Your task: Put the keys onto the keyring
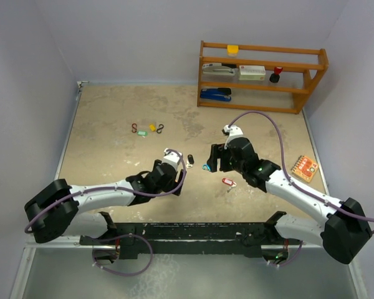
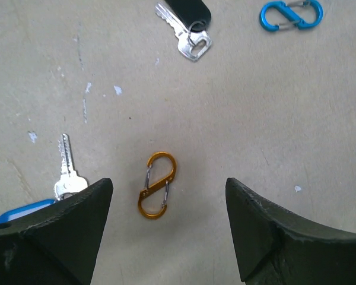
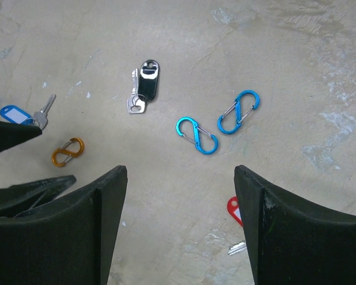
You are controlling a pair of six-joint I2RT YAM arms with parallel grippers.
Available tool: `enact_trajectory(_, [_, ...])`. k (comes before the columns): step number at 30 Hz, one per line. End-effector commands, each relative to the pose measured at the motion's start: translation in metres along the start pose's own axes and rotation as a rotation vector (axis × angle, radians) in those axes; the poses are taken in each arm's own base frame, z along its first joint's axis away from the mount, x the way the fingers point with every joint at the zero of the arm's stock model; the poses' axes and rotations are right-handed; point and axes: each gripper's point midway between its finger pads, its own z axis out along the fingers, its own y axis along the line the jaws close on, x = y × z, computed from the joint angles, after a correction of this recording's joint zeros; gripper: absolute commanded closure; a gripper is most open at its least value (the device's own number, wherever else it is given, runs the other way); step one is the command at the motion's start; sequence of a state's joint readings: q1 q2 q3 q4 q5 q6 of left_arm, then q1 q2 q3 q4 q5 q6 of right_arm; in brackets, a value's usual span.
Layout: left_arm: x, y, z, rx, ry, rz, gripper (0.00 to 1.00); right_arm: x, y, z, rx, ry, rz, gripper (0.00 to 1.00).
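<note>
My left gripper (image 2: 169, 184) is open and hovers over an orange S-shaped clip (image 2: 157, 185), which lies flat on the table between its fingers. A key with a blue tag (image 2: 66, 173) lies to its left, and a key with a black tag (image 2: 188, 25) lies farther ahead. My right gripper (image 3: 180, 172) is open and empty, above bare table. Two blue S-clips (image 3: 197, 135) lie ahead of it, and a red-tagged key (image 3: 234, 211) sits by its right finger. In the top view both grippers (image 1: 176, 166) (image 1: 213, 158) face each other at mid-table.
A red clip (image 1: 134, 128), green tag (image 1: 142, 132), yellow tag (image 1: 153, 127) and black clip (image 1: 161, 129) lie at the back left. A wooden shelf (image 1: 262, 75) with staplers stands at the back right. An orange board (image 1: 304, 168) lies at the right edge.
</note>
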State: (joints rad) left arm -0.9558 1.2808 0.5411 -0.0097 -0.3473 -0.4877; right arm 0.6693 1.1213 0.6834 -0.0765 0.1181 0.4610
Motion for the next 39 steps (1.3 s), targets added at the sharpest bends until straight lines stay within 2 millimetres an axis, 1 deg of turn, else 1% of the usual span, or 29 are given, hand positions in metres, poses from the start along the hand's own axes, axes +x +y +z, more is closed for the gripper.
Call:
enact_trajectory(1, [0.003, -0.009, 0.002, 0.001, -0.025, -0.001, 0.26, -0.018, 0.000, -0.009, 0.020, -0.056, 0.005, 0.24])
enact_trajectory(5, [0.011, -0.010, 0.004, -0.017, -0.012, 0.027, 0.26, -0.018, -0.003, -0.010, 0.032, -0.061, 0.004, 0.24])
enact_trajectory(10, [0.016, -0.008, 0.007, -0.048, -0.010, 0.055, 0.26, -0.018, -0.005, -0.011, 0.039, -0.065, 0.002, 0.24])
enact_trajectory(19, [0.017, -0.005, 0.010, -0.077, -0.008, 0.059, 0.32, -0.020, -0.006, -0.015, 0.041, -0.074, 0.002, 0.24])
enact_trajectory(25, [0.021, -0.007, 0.014, -0.077, 0.012, 0.067, 0.37, -0.019, -0.006, -0.016, 0.039, -0.076, 0.002, 0.24])
enact_trajectory(30, [0.023, -0.009, 0.017, -0.074, 0.021, 0.071, 0.40, -0.020, -0.006, -0.017, 0.037, -0.080, 0.000, 0.23])
enact_trajectory(34, [0.024, -0.010, 0.019, -0.075, 0.028, 0.074, 0.45, -0.020, -0.006, -0.017, 0.038, -0.080, -0.001, 0.23])
enact_trajectory(37, [0.025, -0.009, 0.018, -0.080, 0.037, 0.078, 0.52, -0.021, -0.006, -0.017, 0.038, -0.082, -0.003, 0.23])
enact_trajectory(39, [0.025, -0.009, 0.018, -0.080, 0.041, 0.077, 0.55, -0.021, -0.006, -0.017, 0.038, -0.083, -0.003, 0.23])
